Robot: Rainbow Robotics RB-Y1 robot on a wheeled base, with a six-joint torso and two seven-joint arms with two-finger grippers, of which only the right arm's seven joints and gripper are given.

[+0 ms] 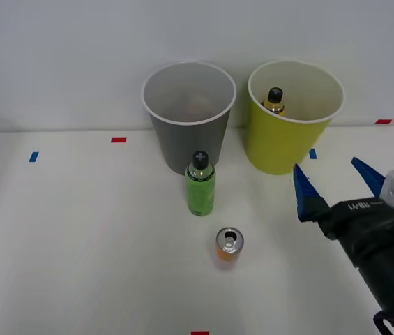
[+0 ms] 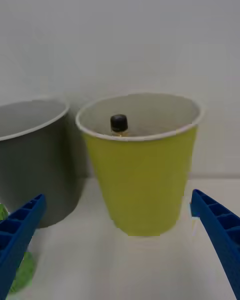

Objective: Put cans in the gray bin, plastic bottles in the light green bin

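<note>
The amber bottle [image 1: 275, 100] sits upright inside the light green bin [image 1: 284, 146], black cap poking up just below the rim; from the wrist view you can see the same cap [image 2: 119, 123] against the bin's cream inside wall [image 2: 145, 175]. The gray bin [image 1: 187, 132] stands right beside it on the robot's left, nearly touching. I can't really tell what's in it.

On the white table [image 1: 78, 244] just in front of the gray bin stands the green bottle [image 1: 200, 183], upright, black cap on. A little nearer the robot is the orange can [image 1: 229, 248], also upright, silver top showing.

The right gripper [image 1: 336, 178] hovers in front of the light green bin, a bit to its right, blue fingers [image 2: 220, 230] spread wide and holding nothing.
</note>
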